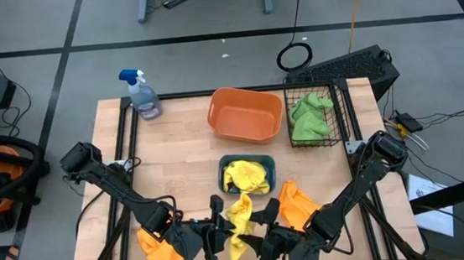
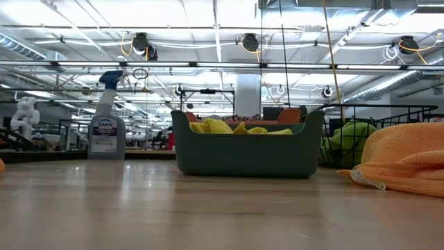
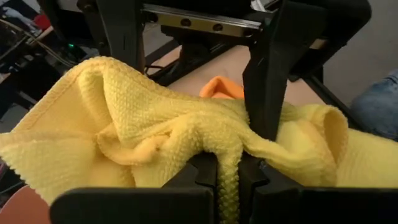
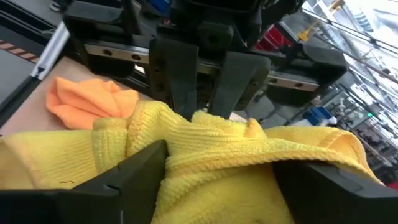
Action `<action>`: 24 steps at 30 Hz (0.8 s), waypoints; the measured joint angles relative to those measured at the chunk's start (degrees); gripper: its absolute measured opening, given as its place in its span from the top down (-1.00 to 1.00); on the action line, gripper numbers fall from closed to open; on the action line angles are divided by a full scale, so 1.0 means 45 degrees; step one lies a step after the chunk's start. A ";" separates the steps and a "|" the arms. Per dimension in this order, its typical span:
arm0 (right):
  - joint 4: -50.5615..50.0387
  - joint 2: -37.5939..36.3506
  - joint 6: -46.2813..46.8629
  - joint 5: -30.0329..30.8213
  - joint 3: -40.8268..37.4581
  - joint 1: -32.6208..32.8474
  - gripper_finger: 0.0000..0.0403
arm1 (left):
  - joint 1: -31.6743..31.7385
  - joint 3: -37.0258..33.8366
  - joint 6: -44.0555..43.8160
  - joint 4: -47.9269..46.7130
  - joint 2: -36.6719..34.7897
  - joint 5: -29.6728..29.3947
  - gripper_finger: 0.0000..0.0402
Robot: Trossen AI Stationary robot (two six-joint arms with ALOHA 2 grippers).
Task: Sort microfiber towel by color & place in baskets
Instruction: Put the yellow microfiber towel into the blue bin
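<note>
1. Table [image 1: 181,126]: a pale wooden top in a dark frame. Both arms reached in from its near corners and met at the near edge.
2. Left gripper [image 3: 227,180]: fingers pressed together, pinching a fold of a yellow towel [image 1: 240,226] between them. The left wrist view showed the cloth squeezed in the narrow gap.
3. Right gripper [image 4: 217,174]: fingers spread wide on either side of the same yellow towel, with no grip on it. It faced the left gripper across the cloth.
4. Teal tray [image 1: 249,176]: mid-table, already holding yellow towels. It lay just beyond the held one.
5. Orange tub [image 1: 246,114]: far side of the table; no cloth showed inside it.
6. Wire basket [image 1: 315,116]: beside the tub, holding green towels [image 1: 310,116].
7. Orange towels: one [image 1: 160,252] lay near the left arm, another [image 1: 296,204] near the right arm. Both were on the tabletop, unsorted.
8. Spray bottle [image 1: 142,96]: upright at the far left corner, apart from the work.
9. Step in hand, as judged: the yellow towel was held by the left gripper alone, apparently for a handover.
10. Next move, as judged: hand the cloth over to the right gripper, which closes on it as the left lets go. The two orange towels would remain for the orange tub.
</note>
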 joint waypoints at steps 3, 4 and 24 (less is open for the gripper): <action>-0.0261 0.0000 0.0244 0.0149 0.0000 -0.0010 -0.28 | -0.0083 0.0000 0.0002 -0.0100 0.0000 -0.0056 0.92; -0.0283 0.0000 0.0251 0.0106 0.0000 -0.0010 -0.23 | -0.0110 0.0000 0.0000 -0.0093 0.0000 -0.0063 0.92; -0.1019 -0.0010 0.0567 0.0567 0.0010 0.0160 0.96 | -0.0712 0.0000 -0.2424 -0.1037 0.0010 0.0496 -0.43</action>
